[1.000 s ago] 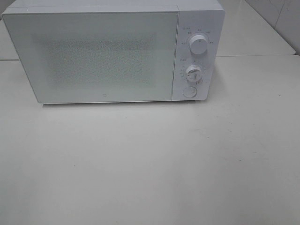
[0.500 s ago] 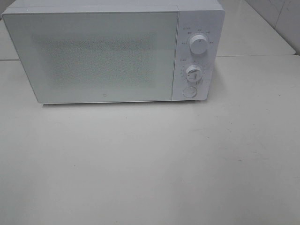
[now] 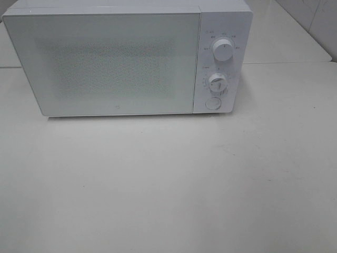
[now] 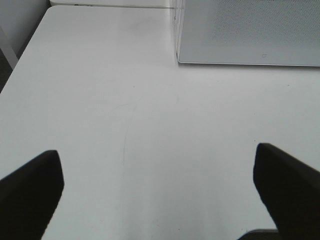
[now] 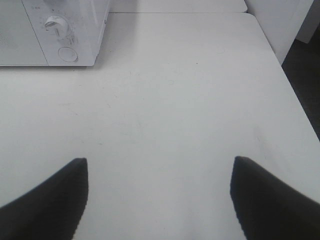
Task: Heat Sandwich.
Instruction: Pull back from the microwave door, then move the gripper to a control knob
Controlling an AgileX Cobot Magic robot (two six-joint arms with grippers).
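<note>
The sandwich shows in none of the views. A white microwave stands at the back of the white table with its door closed; two knobs and a round button sit on its right panel. My left gripper is open over bare table in front of the microwave's left corner. My right gripper is open too, over bare table to the right of the microwave's control panel. Nothing lies between either pair of fingers. Neither arm appears in the high view.
The table's left edge drops to a dark floor. Its right edge runs beside a white wall or cabinet. A seam splits the table behind the microwave.
</note>
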